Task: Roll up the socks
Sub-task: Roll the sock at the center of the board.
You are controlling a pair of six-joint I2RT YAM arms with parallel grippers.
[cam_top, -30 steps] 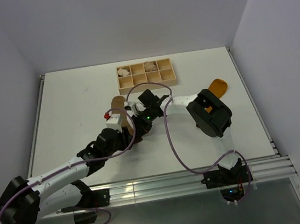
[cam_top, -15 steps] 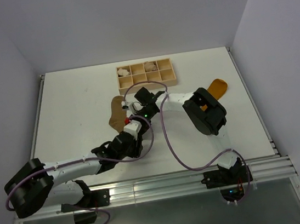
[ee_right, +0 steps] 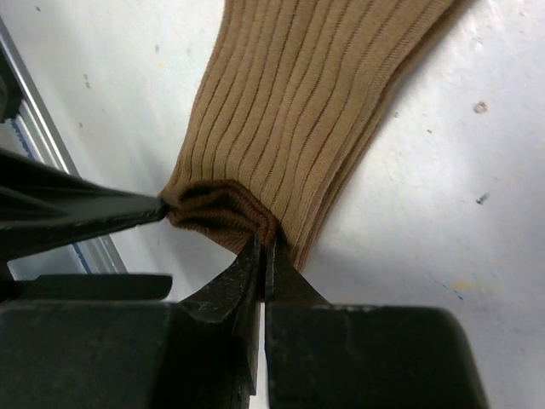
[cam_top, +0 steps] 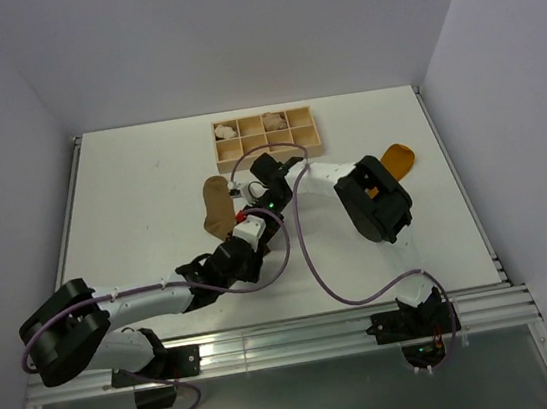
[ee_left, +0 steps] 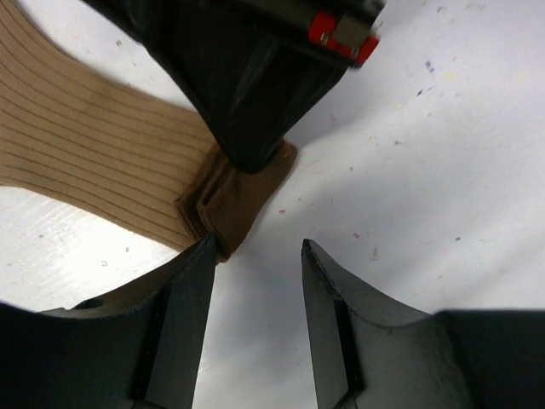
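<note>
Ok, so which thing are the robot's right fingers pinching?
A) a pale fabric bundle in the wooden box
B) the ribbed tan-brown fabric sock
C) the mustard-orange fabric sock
B: the right fingers are closed on the folded dark brown end of the ribbed tan-brown fabric sock, while the mustard-orange fabric sock lies apart on the white table.

The right gripper (ee_right: 264, 249) has its jaws pressed together on the bunched dark brown end (ee_right: 213, 209) of the ribbed tan-brown sock (ee_right: 306, 102), which spreads away across the speckled white table (ee_right: 451, 170). From the left, a left gripper finger (ee_right: 77, 217), black and pointed, touches the same fold.
</note>
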